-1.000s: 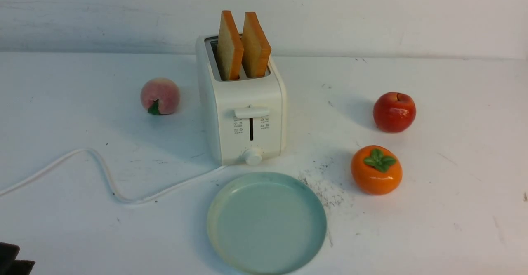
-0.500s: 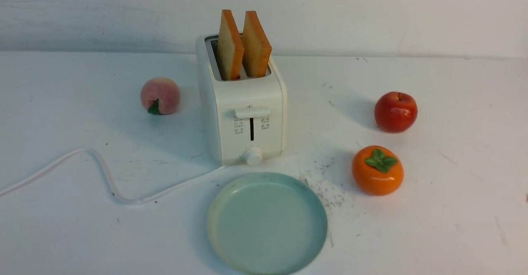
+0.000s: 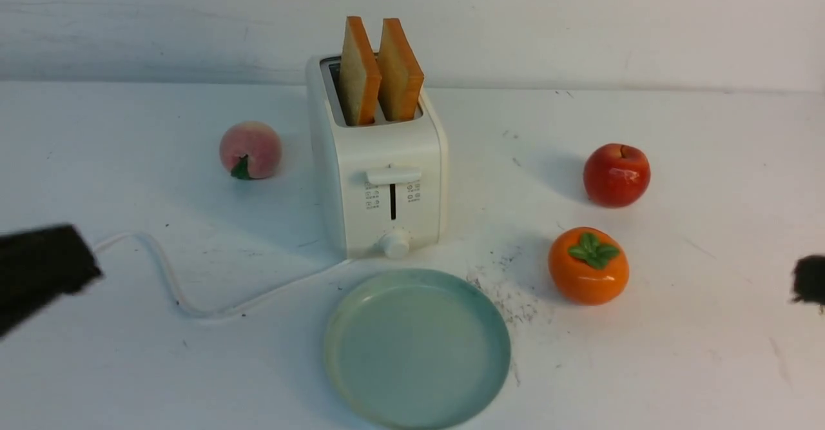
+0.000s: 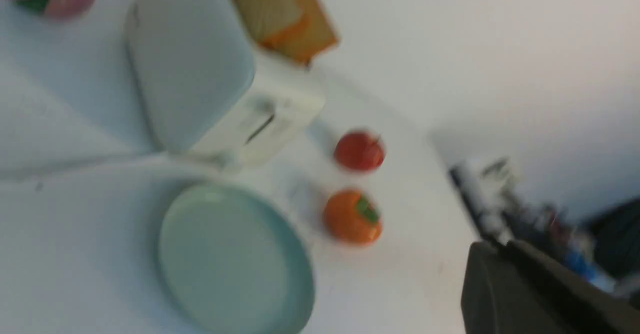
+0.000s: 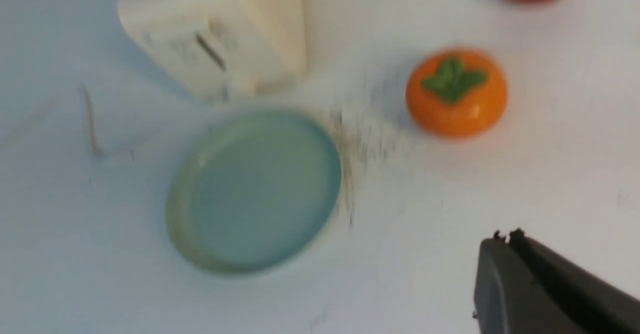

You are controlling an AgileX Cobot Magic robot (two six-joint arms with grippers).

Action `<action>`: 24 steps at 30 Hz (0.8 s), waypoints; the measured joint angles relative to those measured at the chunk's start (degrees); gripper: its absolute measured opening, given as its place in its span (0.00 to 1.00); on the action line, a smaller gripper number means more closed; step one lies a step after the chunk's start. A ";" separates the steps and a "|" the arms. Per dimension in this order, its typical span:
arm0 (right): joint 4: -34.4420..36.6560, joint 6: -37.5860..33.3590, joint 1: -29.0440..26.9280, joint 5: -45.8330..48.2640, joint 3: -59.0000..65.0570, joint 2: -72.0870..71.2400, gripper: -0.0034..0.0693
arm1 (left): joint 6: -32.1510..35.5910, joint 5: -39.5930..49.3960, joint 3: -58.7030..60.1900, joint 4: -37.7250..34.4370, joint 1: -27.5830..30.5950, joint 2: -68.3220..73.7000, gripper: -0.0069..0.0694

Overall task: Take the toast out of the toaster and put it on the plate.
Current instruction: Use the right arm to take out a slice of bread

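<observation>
Two slices of toast (image 3: 379, 72) stand upright in the slots of the cream-white toaster (image 3: 387, 178) at the table's middle back. In front of it lies the pale mint-green plate (image 3: 417, 349), with nothing on it. My left gripper (image 3: 77, 265) comes in at the left edge, shut and holding nothing, well left of the toaster. At the right edge, only the dark tip of my right gripper (image 3: 799, 280) shows, shut and empty too. The left wrist view, blurred, shows the toaster (image 4: 200, 73), toast (image 4: 282, 13) and plate (image 4: 232, 259); the right wrist view shows the toaster (image 5: 215, 33) and plate (image 5: 255, 191).
A peach (image 3: 250, 149) sits left of the toaster. A red apple (image 3: 616, 175) and an orange persimmon (image 3: 588, 265) sit to the right. The toaster's white cord (image 3: 167, 275) snakes across the table toward the left edge, under my left gripper.
Both grippers have come into the front view from the side edges, left one rising from the bottom corner, and both have closed. Toast, toaster and plate have not moved.
</observation>
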 joint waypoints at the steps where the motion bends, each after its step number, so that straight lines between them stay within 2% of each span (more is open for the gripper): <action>1: 0.35 -1.46 0.00 4.00 -2.53 4.69 0.04 | 2.46 1.66 -0.26 0.52 0.00 2.99 0.07; 5: 5.75 -9.00 1.69 15.51 -11.79 20.31 0.04 | 7.99 1.99 -0.34 1.34 0.00 12.26 0.07; 8: 10.10 -12.20 5.42 17.42 -17.32 27.38 0.04 | 8.97 0.93 -0.34 1.61 0.00 16.51 0.07; 10: 10.21 -12.16 9.56 17.02 -23.21 32.37 0.04 | 9.13 0.92 -0.34 1.61 0.00 18.77 0.07; 13: 3.76 -7.44 16.15 15.43 -33.75 39.03 0.04 | 9.19 2.86 -0.34 1.81 0.00 21.98 0.07; 17: -10.11 4.15 22.81 13.82 -51.99 48.68 0.04 | 9.23 7.47 -0.34 3.84 0.00 24.44 0.07; 19: -11.98 7.12 23.78 13.68 -57.18 51.23 0.04 | 9.23 8.28 -0.34 4.22 0.00 24.57 0.07; 20: -13.96 9.88 25.11 13.38 -63.81 54.50 0.05 | 9.23 8.79 -0.34 4.64 0.00 24.57 0.07; 24: -15.83 11.08 26.25 11.12 -76.59 61.81 0.08 | 9.23 8.84 -0.34 4.64 0.00 24.57 0.07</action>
